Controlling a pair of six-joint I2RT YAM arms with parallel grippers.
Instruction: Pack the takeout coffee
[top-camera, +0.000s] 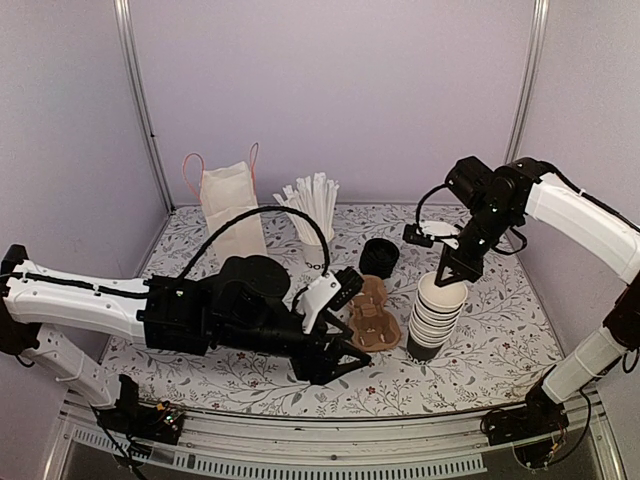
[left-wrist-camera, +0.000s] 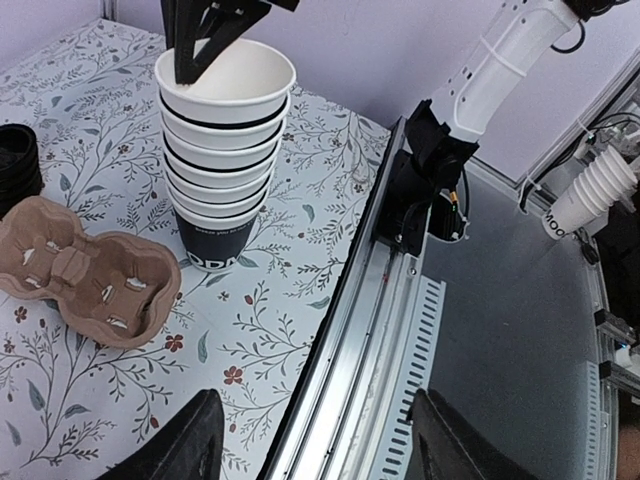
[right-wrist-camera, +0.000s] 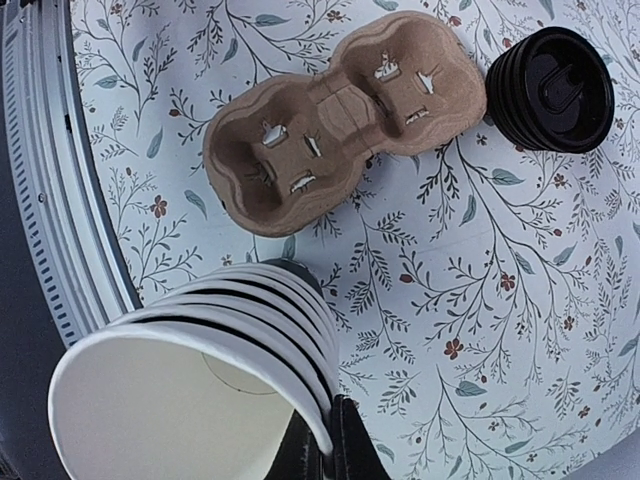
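ok, right gripper (right-wrist-camera: 322, 445) is clenched on the rim of the top cup (right-wrist-camera: 170, 410) of the cup stack (top-camera: 437, 320), one finger inside and one outside. stack stands upright on the floral table (top-camera: 480, 355), front right. left gripper (left-wrist-camera: 320, 445) is released, fingers wide apart, grasping nothing, raised near the table's front edge. cardboard carrier (top-camera: 372, 318) lies flat between it and the cup stack. only lid-topped black item is the ribbed black lid stack (right-wrist-camera: 550, 88), just behind the carrier, apart from both grippers; cannot tell if a cup sits under it. paper bag (top-camera: 232, 210) and straws (top-camera: 315, 205) stand at the back.
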